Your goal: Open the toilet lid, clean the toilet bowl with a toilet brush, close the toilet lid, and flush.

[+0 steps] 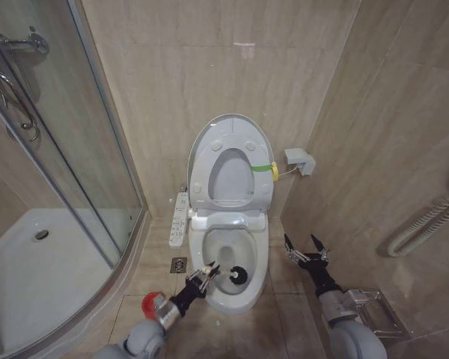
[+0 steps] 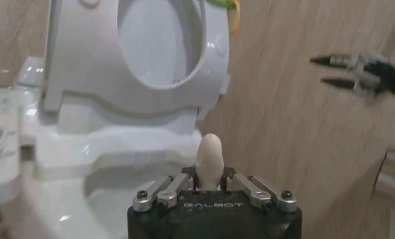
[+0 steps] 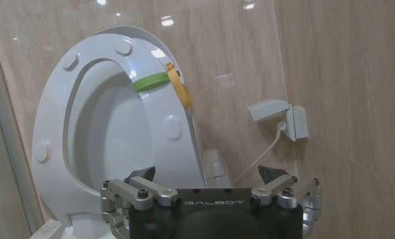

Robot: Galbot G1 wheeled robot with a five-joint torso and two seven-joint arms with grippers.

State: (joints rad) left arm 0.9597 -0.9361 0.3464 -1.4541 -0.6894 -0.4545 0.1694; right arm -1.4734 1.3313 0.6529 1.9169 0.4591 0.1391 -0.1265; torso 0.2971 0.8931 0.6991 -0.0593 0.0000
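Note:
The toilet lid (image 1: 230,176) stands raised against the wall, with the ring seat (image 1: 206,153) and its yellow-green band folded up in front of it. Below lies the open white toilet bowl (image 1: 248,298). My left gripper (image 1: 209,274) is shut on the pale handle of the toilet brush (image 1: 238,275), whose dark head sits inside the bowl. The handle (image 2: 209,152) stands up between my left gripper (image 2: 209,188). A red holder (image 1: 151,302) sits on the floor behind my left arm. My right gripper (image 1: 307,250) hangs open and empty right of the bowl, facing the lid (image 3: 111,134).
A bidet control strip (image 1: 179,219) runs along the bowl's left side, with a floor drain (image 1: 179,264) below it. The glass shower enclosure (image 1: 67,172) bounds the left. A wall socket (image 1: 299,160), a ribbed hose (image 1: 426,221) and a wire rack (image 1: 378,310) are on the right.

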